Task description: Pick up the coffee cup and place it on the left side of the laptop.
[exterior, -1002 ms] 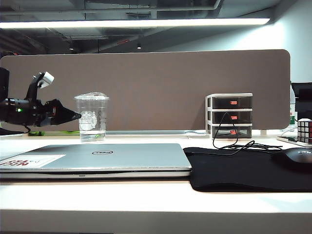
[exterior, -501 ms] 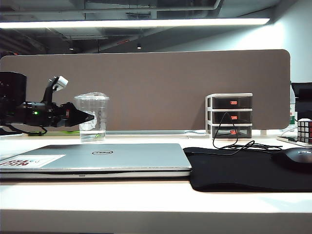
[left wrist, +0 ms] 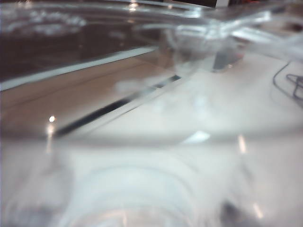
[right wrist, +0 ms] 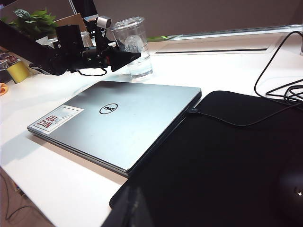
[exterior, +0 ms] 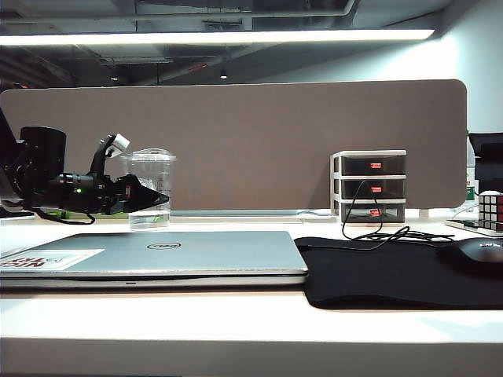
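Note:
The coffee cup [exterior: 152,168] is a clear lidded cup with a little liquid, standing upright on the white desk behind the laptop's [exterior: 196,251] far edge. My left gripper [exterior: 159,201] reaches in level from the left. It is open, with its dark fingers on either side of the cup's lower half. In the left wrist view the cup's wall [left wrist: 151,94] fills the picture, blurred and very close. The right wrist view shows the cup [right wrist: 130,33], the left gripper [right wrist: 132,56] and the silver Dell laptop [right wrist: 123,123]. Only a dark edge of my right gripper [right wrist: 136,210] shows.
A black mouse pad [exterior: 377,275] lies right of the laptop, with a mouse [exterior: 475,253] and a cable [exterior: 377,234] on it. A small drawer unit [exterior: 369,187] and a puzzle cube [exterior: 491,210] stand at the back right. A brown partition [exterior: 275,133] closes off the back.
My left arm has moved right and a little lower. Its fingers were short of the cup and now straddle its lower half. The cup and laptop have not moved.

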Robot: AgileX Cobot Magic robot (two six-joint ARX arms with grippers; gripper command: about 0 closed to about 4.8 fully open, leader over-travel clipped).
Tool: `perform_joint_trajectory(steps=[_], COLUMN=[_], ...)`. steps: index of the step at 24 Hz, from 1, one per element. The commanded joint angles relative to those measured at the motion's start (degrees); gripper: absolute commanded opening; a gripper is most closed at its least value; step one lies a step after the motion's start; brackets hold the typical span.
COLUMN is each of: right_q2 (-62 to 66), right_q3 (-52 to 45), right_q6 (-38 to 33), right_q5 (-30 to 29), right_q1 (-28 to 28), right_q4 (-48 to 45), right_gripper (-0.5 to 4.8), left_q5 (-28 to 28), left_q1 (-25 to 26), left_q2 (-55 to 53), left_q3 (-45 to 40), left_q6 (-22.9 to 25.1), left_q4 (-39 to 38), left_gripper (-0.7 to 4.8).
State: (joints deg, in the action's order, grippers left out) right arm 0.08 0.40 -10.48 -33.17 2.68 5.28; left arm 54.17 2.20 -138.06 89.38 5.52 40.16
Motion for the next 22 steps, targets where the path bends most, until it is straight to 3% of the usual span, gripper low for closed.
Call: perform_joint_trajectory(steps=[1, 8, 13, 16, 22], right_q2=[0.0, 0.0, 0.0, 0.0, 0.0], right_q3=[-0.4, -0.4, -0.4, -0.4, -0.4], right_q6=[0.2, 0.2, 0.2, 0.2, 0.2], right_q5=[0.0, 0.0, 0.0, 0.0, 0.0], right_q1=[0.0, 0.0, 0.0, 0.0, 0.0], right_q4=[-0.9, -0.9, -0.9, -0.9, -1.0], right_gripper=[-0.01, -0.01, -0.01, -0.01, -0.01], left_q5=[-1.5, -1.2, 0.5, 1.6, 2.6], left_q1=[0.0, 0.0, 0.0, 0.0, 0.1], left_q2=[0.2, 0.2, 0.2, 0.3, 0.7], left_q3=[0.2, 0.2, 0.2, 0.2, 0.1], left_q6=[-0.4, -0.8, -3.0, -4.3, -6.4], left_q4=[0.3, 1.5, 5.2, 7.2, 9.7], left_gripper=[4.79, 4.76, 4.15, 3.17, 3.08])
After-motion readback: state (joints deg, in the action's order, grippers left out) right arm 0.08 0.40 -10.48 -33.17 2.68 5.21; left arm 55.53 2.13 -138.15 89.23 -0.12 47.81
